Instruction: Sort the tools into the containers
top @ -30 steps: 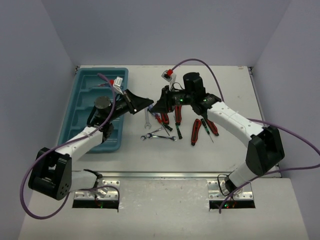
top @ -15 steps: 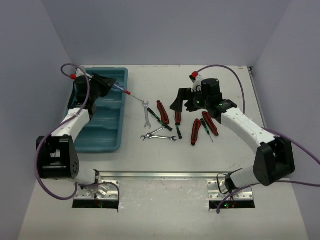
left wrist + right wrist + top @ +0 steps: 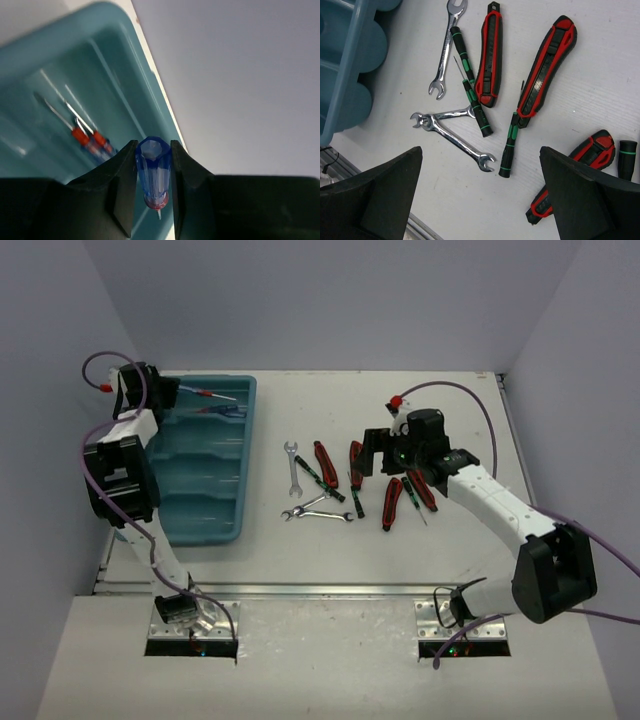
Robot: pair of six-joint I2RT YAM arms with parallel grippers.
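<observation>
The left pincer [image 3: 153, 150] is clenched on a blue-handled screwdriver [image 3: 152, 175]. The handle end faces the wrist camera and the shaft points down into the teal tray [image 3: 200, 495]. This grip suits a drop into the far compartment, where two like screwdrivers [image 3: 80, 136] already lie, so like appears to go with like. The left arm reaches far back to the tray's far-left corner.

The right pincer [image 3: 480, 150] is released, jaws wide. It hovers above the wrenches [image 3: 452, 140], green-black screwdrivers [image 3: 475, 105] and red-black handled tools [image 3: 547, 65] on the desk [image 3: 620, 75], apparently positioned for the next pick.
</observation>
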